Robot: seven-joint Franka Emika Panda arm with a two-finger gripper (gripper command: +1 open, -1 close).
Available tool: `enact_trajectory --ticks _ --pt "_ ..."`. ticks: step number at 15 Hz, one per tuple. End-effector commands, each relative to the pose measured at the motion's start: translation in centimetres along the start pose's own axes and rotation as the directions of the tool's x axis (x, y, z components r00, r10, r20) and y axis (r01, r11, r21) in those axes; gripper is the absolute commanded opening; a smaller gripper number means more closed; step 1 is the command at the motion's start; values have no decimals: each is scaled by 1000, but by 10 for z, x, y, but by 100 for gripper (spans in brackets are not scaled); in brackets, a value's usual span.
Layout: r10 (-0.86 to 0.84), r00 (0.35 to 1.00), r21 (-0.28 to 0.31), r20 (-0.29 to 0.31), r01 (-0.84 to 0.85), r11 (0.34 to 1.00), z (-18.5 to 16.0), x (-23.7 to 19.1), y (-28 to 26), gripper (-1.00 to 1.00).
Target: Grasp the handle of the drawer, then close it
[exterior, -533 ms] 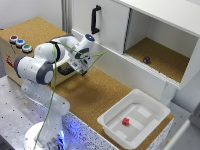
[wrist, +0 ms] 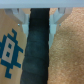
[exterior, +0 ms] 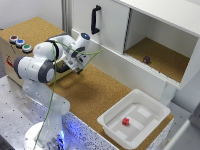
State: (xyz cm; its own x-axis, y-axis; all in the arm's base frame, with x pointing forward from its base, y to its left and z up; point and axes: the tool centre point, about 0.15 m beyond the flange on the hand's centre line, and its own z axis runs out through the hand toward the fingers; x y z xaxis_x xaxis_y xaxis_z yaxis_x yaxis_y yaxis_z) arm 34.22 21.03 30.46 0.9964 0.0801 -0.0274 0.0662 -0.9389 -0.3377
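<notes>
The drawer is in the wooden box (exterior: 9, 56) at the exterior view's left, and my arm hides most of it. In the wrist view its front (wrist: 11, 55) is light wood with a blue pixel figure. The black handle (wrist: 38, 50) runs as a dark bar between my two fingers (wrist: 21, 19). They press on its sides. My gripper (exterior: 71, 66) sits at the box's side, low over the cork surface (exterior: 95, 95), and appears shut on the handle.
Coloured buttons (exterior: 20, 43) sit on top of the wooden box. A white cabinet with a black door handle (exterior: 95, 20) stands behind, and a small dark object (exterior: 146, 59) lies in its open compartment. A white bin (exterior: 150, 102) holds a red cube (exterior: 126, 121).
The gripper has moved a little left, towards the box; the arm and gripper are still at the drawer side of the box.
</notes>
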Motion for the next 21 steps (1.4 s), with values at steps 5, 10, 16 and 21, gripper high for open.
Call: enact_trajectory --ticks 5,10,16,21 --pt "-78 995 -15 55 79 997 53 4 -87 -100" --pt "-137 988 -23 73 139 990 68 -1 -122 -100" --pt "-47 999 -25 -27 46 999 34 -14 -118 100" --pt "44 978 -29 -204 -51 998 -32 -39 -95 100"
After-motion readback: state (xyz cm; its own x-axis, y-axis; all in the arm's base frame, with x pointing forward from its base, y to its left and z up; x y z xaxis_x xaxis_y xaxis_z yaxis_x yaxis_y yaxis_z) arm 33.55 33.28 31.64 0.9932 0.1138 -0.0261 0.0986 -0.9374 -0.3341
